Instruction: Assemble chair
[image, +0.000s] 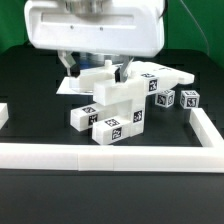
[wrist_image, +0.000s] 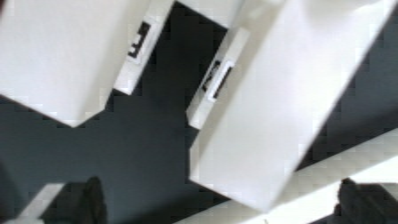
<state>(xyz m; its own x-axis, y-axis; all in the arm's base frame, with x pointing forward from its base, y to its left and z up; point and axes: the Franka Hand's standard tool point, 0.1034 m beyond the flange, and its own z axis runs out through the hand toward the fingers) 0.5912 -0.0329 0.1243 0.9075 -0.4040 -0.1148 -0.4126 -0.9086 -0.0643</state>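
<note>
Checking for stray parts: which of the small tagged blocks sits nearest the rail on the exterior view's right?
The outermost small block, on the exterior view's right of its twin, apart from the cluster.

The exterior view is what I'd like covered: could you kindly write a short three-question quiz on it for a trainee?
1. True or false: the chair parts lie inside the white border rail.
2. The table is: A white, B black, C wooden.
3. How many small tagged cubes sit apart from the other parts, toward the exterior view's right?
Key: 1 true; 2 B; 3 two.
</note>
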